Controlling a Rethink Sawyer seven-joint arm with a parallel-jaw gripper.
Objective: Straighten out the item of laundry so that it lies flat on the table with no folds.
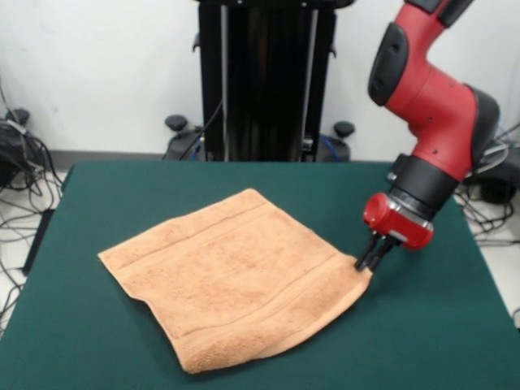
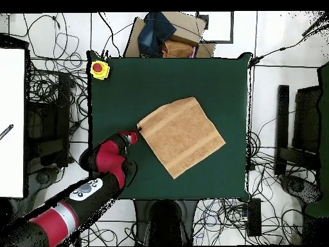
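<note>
Front view: claw (image 1: 366, 262), fingers drawn together on the towel (image 1: 236, 284) corner directly beneath it (soft, light, limp terry), hemmed corners judged best holds.

My pincer (image 1: 365, 264) tips look pressed together at the towel (image 1: 236, 280) corner; front view's bottom edge crops the counter (image 1: 422, 325).

Peach-orange towel (image 1: 236, 280), woven bands; dark green table (image 1: 162, 191); red-black arm (image 1: 431, 106).
</note>
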